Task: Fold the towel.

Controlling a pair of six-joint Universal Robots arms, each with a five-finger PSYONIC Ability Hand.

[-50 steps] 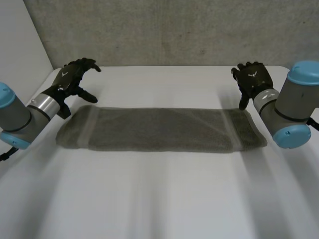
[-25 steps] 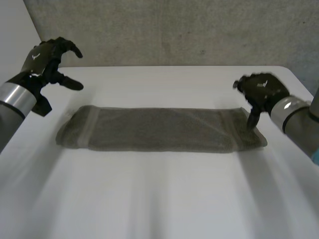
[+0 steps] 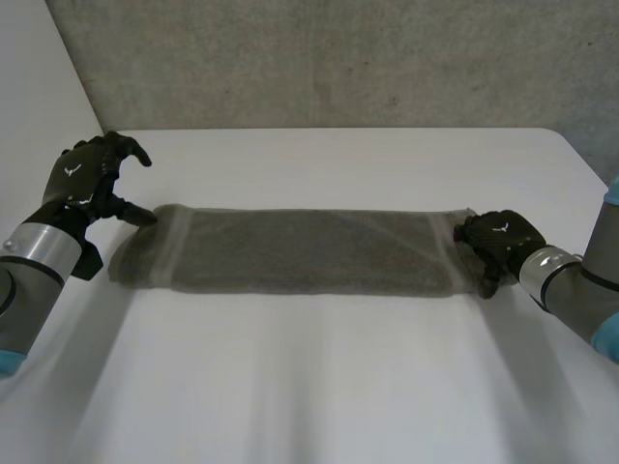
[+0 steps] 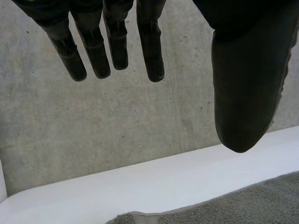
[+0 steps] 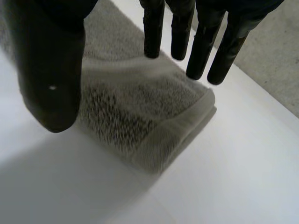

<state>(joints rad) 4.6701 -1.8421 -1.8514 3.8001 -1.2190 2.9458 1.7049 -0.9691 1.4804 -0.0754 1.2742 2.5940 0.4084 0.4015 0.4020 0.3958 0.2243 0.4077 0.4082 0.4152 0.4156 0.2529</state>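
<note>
Towel (image 3: pixel 309 253) looks soft and limp, so I would pinch its end corners; my left hand (image 3: pixel 89 182) and right hand (image 3: pixel 495 244) are both spread wide, holding nothing

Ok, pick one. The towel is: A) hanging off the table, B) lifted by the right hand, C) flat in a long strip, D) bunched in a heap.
C: the towel lies flat on the table, the open left hand and right hand at its short ends.
</note>
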